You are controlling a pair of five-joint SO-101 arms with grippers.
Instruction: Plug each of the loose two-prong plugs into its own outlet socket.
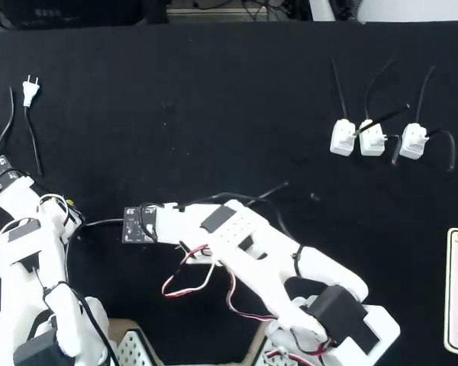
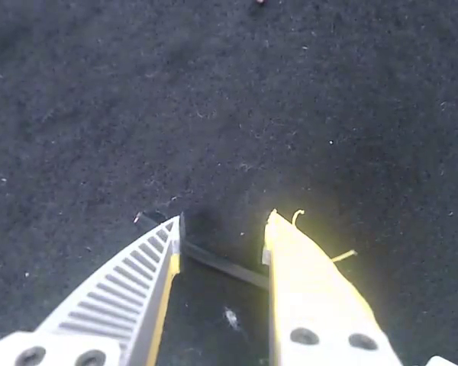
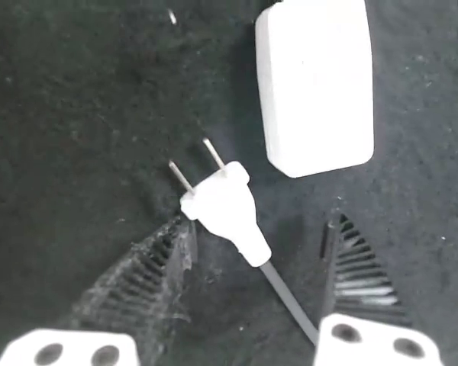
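Right gripper [image 3: 259, 223]: fingers spread wide, pinching nothing. White plug [image 3: 217, 202] lies flat on the black worktop [image 3: 76, 91] between them. Its body is just beside one fingertip [image 3: 179, 236] and well clear of the other; can't tell if it touches. Its two prongs point away from me, bare, not seated in anything. Its pale cord [image 3: 286, 293] runs back through the gap between the fingers. Outlet block [image 3: 314, 84] sits just beyond the plug, offset to one side of the prongs. Near, not touching.

Left gripper [image 2: 223, 221]: also spread, holding nothing, low over bare worktop. A thin dark cord [image 2: 221, 263] crosses the gap between the two fingers.

High view: a second white plug [image 1: 30, 88] lies at the far left corner, prongs pointing away from the arms. Its black cord [image 1: 33, 145] trails back toward my left arm [image 1: 30, 259]. Three white outlets [image 1: 372, 139] stand close together in a row at far right, black cords leading off them, well apart from that plug. My right arm [image 1: 244, 244] stretches across mid-worktop toward the left arm.
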